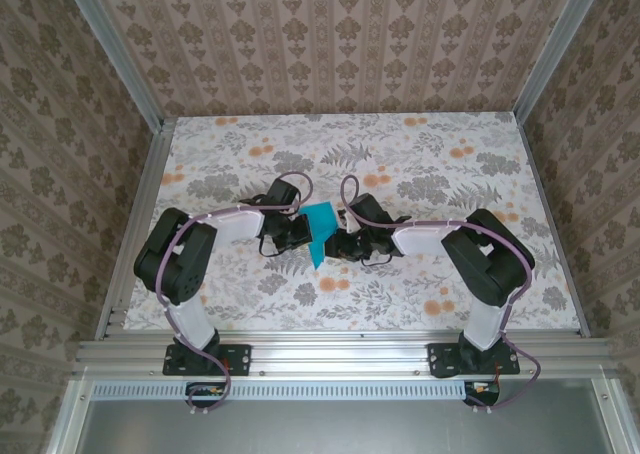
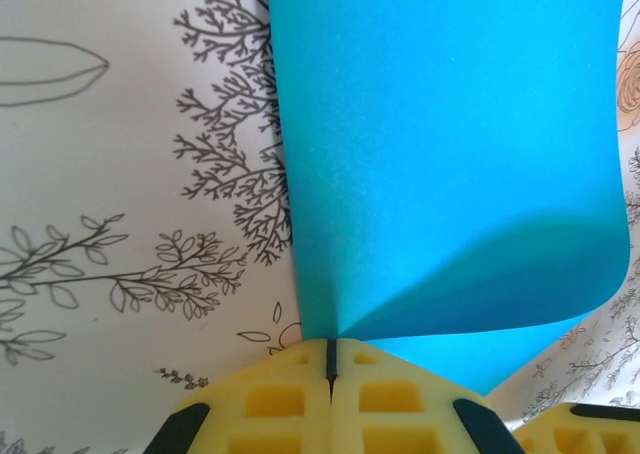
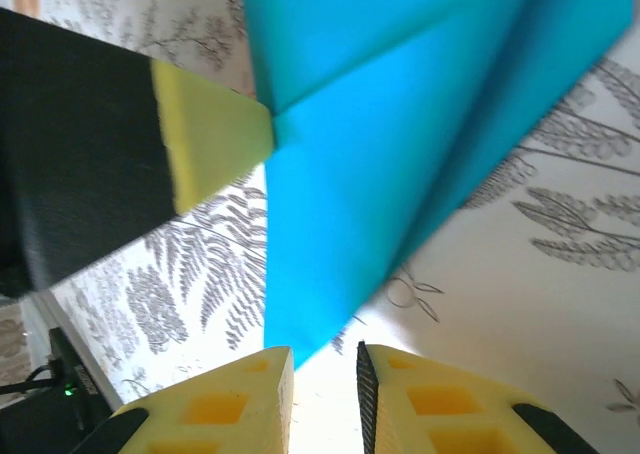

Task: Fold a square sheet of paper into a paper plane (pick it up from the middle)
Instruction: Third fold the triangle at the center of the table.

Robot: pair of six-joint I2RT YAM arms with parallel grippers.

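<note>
Sheet of paper [image 2: 450, 154] creased, appears lifted off worktop [image 1: 450, 174], mid-scene between both arms. Left gripper [image 2: 330, 359]: jaws together, clamped on sheet at single edge point; paper fans out beyond pinch, one flap curling. Right gripper [image 3: 325, 359]: jaws apart, sheet's lower corner just beyond tips, not gripped. Risks: lone pinch lets sheet pivot or sag; crease may spring open; right jaws closing could miss or crumple loose corner.
</note>
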